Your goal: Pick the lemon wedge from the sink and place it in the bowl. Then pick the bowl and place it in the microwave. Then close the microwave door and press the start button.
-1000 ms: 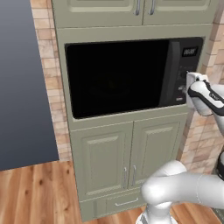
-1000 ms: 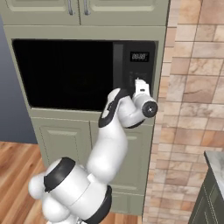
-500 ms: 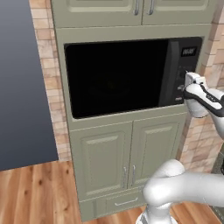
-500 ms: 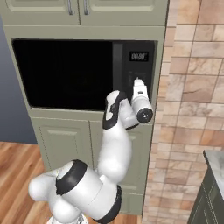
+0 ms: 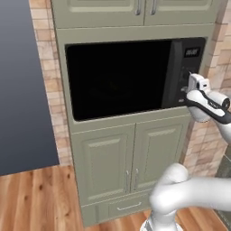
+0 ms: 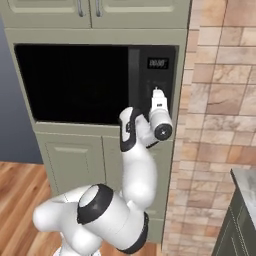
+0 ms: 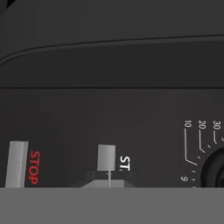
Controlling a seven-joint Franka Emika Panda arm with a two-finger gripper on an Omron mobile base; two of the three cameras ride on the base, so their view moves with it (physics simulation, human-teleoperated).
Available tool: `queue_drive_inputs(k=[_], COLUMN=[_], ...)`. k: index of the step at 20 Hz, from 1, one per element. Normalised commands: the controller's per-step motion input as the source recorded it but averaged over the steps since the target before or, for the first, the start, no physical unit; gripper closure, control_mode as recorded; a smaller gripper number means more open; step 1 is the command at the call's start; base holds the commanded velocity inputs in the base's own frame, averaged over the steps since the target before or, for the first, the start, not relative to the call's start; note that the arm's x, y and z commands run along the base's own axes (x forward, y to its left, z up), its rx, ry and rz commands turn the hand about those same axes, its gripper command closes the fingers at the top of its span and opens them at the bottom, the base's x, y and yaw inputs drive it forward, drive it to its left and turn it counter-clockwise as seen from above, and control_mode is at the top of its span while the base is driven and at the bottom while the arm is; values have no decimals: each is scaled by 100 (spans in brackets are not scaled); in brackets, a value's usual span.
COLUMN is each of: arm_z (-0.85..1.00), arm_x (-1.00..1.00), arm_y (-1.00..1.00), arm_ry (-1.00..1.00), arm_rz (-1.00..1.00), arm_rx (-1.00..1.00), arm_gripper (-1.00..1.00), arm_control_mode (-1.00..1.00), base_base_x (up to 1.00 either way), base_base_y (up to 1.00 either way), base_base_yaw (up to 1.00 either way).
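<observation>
Sage-green cabinetry framed by a brick wall is seen around the built-in microwave, with a wooden floor below. The microwave door is shown shut, its dark window letting nothing inside be made out, so whether the bowl and the lemon wedge are within cannot be told; from the closed door it is judged that the earlier steps are done. At the right of the oven, the control panel with its display is met by the gripper, whose jaws are closed together with nothing held between them. In the hand view, the grey start button is seen straight ahead of the closed tips, which appear to be at or touching it, with the stop button well to one side and a dial to the other. Only the pressing of start is judged to be left, and it is under way.
</observation>
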Motion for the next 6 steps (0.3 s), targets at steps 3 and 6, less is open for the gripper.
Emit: queue_drive_inputs(k=[3,6], arm_z=[-18,-29], arm_x=[73,69], arm_y=[0,0], arm_ry=[2,4], arm_rz=[5,7], arm_rx=[2,0], arm_gripper=[100,100], arm_control_mode=[-100,-100], base_base_x=[0,0], base_base_y=[0,0], base_base_yaw=[0,0])
